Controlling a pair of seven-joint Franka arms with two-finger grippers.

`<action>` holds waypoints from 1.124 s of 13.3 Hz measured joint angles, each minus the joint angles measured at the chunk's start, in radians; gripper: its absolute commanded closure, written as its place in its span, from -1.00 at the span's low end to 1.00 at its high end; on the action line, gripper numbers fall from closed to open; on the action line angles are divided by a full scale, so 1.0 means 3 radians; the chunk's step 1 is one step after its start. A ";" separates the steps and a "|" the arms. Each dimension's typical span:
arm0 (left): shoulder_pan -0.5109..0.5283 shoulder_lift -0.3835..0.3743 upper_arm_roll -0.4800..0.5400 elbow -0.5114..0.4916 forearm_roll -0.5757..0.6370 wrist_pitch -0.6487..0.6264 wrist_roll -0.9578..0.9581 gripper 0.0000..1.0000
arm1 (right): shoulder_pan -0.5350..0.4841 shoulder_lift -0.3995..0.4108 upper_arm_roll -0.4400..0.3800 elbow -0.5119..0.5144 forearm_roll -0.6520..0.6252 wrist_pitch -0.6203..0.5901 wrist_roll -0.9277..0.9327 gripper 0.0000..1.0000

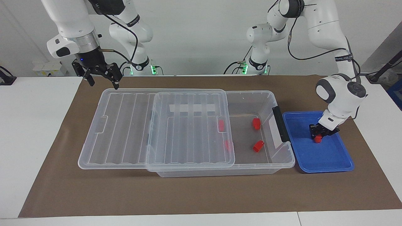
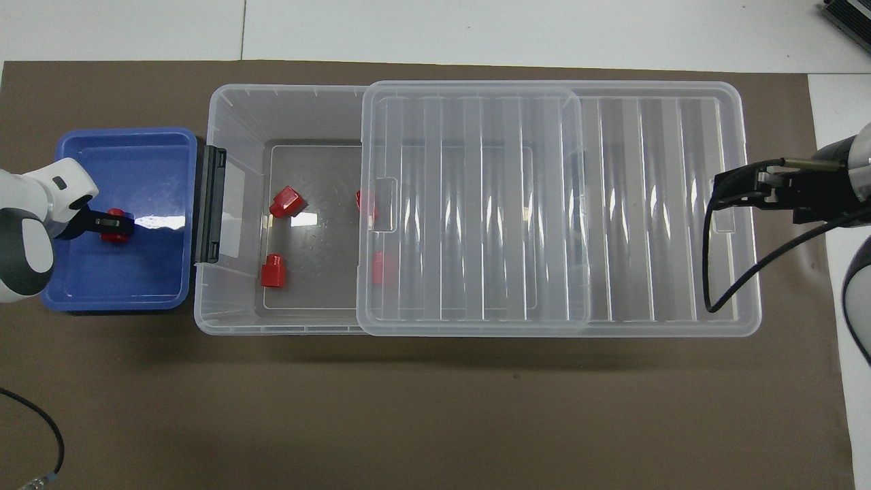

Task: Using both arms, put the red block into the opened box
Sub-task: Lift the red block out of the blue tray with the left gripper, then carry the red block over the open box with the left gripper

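Note:
My left gripper (image 1: 317,135) (image 2: 112,222) reaches down into the blue tray (image 1: 329,160) (image 2: 156,156) and is shut on a red block (image 1: 318,139) (image 2: 117,228) low in the tray. The clear box (image 1: 276,103) (image 2: 286,92) lies beside the tray, its black handle (image 1: 280,124) toward it. Its ribbed lid (image 1: 125,125) (image 2: 653,204) is slid toward the right arm's end, so the tray-side half stands open. My right gripper (image 1: 103,83) (image 2: 722,188) hangs open above the lid's overhanging end, holding nothing.
Two red blocks (image 1: 256,123) (image 1: 258,146) lie on the box's uncovered floor. Two more (image 1: 221,125) (image 1: 227,144) show through the lid's edge. A brown mat (image 1: 188,194) covers the table under everything.

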 measured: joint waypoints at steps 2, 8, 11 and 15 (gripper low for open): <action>-0.0002 -0.0020 -0.0006 0.0038 -0.0027 -0.0062 -0.0018 1.00 | 0.0000 -0.0001 0.0000 0.0000 0.0000 0.0000 0.0000 -1.00; -0.0130 -0.0209 -0.0077 0.1351 -0.0276 -0.1992 -0.0904 1.00 | -0.0083 -0.0003 -0.0005 -0.0002 0.0000 0.0000 0.0000 -1.00; -0.0350 -0.0336 -0.0111 0.1659 -0.0294 -0.2462 -0.1512 1.00 | -0.0098 -0.0003 -0.0006 -0.0003 0.0000 0.0000 0.0000 -1.00; -0.0524 -0.0335 -0.0142 0.1664 -0.0312 -0.2468 -0.1908 1.00 | 0.0005 -0.0005 -0.0100 -0.0004 0.0000 0.0000 0.0000 -1.00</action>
